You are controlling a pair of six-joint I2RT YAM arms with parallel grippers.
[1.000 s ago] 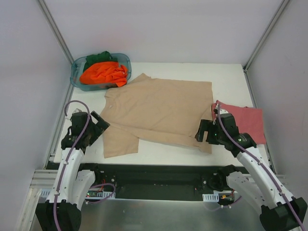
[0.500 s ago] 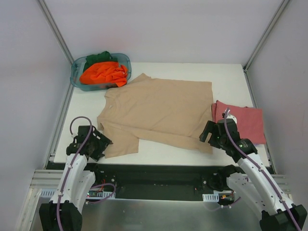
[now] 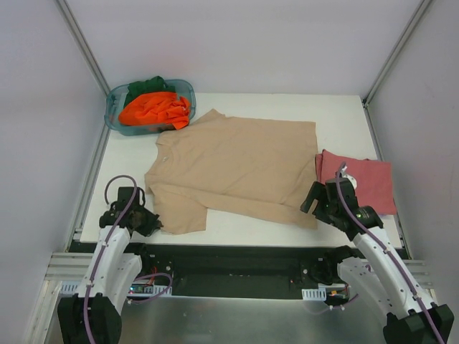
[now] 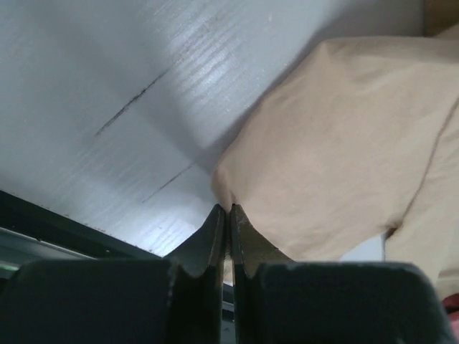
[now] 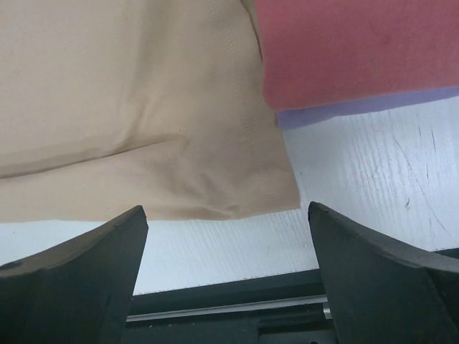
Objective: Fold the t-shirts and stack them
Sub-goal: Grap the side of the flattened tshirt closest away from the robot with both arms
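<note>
A tan-beige t-shirt [image 3: 237, 165] lies spread flat across the middle of the table. My left gripper [image 3: 154, 223] is at its near-left corner, low on the table. In the left wrist view the left gripper [image 4: 229, 209] is shut, with the tip of the tan cloth [image 4: 344, 143] pinched between the jaws. My right gripper [image 3: 310, 201] stands open just short of the shirt's near-right hem corner [image 5: 272, 193], nothing between its fingers [image 5: 107, 272]. A folded dusty red t-shirt [image 3: 366, 183] lies at the right, with a lavender one [image 5: 358, 107] showing under its edge.
A teal plastic tub [image 3: 115, 97] at the back left holds a bright orange t-shirt [image 3: 154, 107] and a dark green one [image 3: 147, 84]. The table's near edge and a dark rail [image 5: 229, 301] lie right under both grippers. White walls stand on both sides.
My left gripper has dropped toward the near edge and shut on the tan shirt's near-left corner. My right gripper has slid slightly nearer and stays open.
</note>
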